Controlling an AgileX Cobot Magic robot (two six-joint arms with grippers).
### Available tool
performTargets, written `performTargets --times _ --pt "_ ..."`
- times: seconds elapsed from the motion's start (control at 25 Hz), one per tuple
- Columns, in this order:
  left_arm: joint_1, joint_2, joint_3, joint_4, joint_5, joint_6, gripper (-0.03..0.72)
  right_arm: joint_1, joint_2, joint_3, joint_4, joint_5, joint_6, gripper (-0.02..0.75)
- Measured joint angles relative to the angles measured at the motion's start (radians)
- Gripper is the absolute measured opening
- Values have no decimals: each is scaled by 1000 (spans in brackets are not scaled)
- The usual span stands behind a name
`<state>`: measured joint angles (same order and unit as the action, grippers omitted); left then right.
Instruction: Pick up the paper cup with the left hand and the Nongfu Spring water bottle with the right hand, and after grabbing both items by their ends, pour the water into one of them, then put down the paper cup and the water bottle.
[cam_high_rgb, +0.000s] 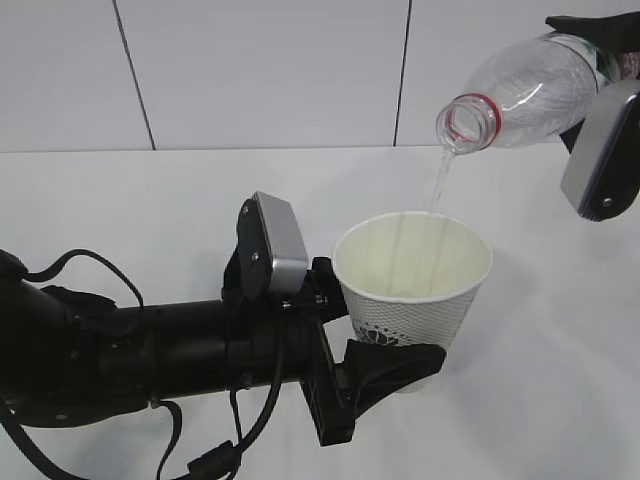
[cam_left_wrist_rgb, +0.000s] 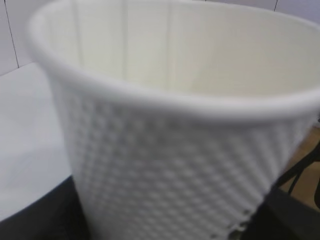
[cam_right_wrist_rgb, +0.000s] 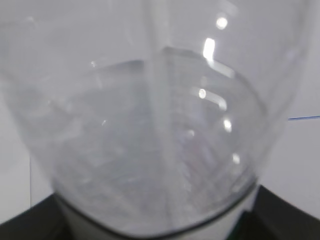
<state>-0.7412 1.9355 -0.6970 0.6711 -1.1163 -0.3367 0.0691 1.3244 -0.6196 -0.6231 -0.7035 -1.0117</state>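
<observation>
My left gripper (cam_high_rgb: 395, 345) is shut on the lower part of the white paper cup (cam_high_rgb: 412, 285), holding it upright above the table with its mouth open to the top. The cup (cam_left_wrist_rgb: 170, 150) fills the left wrist view, dark fingers (cam_left_wrist_rgb: 35, 217) at its sides. At the upper right, my right gripper (cam_high_rgb: 603, 70) is shut on the base end of the clear Nongfu Spring water bottle (cam_high_rgb: 535, 85). The bottle is tilted, its red-ringed mouth down-left above the cup. A thin stream of water (cam_high_rgb: 440, 182) falls into the cup. In the right wrist view the bottle (cam_right_wrist_rgb: 155, 125) fills the frame.
The white table (cam_high_rgb: 150, 200) spreads under both arms. A white panelled wall (cam_high_rgb: 260, 70) with dark seams stands behind it. The left arm's black body and cables (cam_high_rgb: 120, 350) cover the lower left.
</observation>
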Motion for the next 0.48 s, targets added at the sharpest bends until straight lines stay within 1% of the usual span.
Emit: performTargets --times 0.12,0.44,0.48 --pt "0 0 0 0 0 0 530 0 0 0 0 0 0 456" --pt "0 0 0 0 0 0 529 0 0 0 0 -2 0 456" --pt "0 0 0 0 0 0 549 0 0 0 0 -2 0 456"
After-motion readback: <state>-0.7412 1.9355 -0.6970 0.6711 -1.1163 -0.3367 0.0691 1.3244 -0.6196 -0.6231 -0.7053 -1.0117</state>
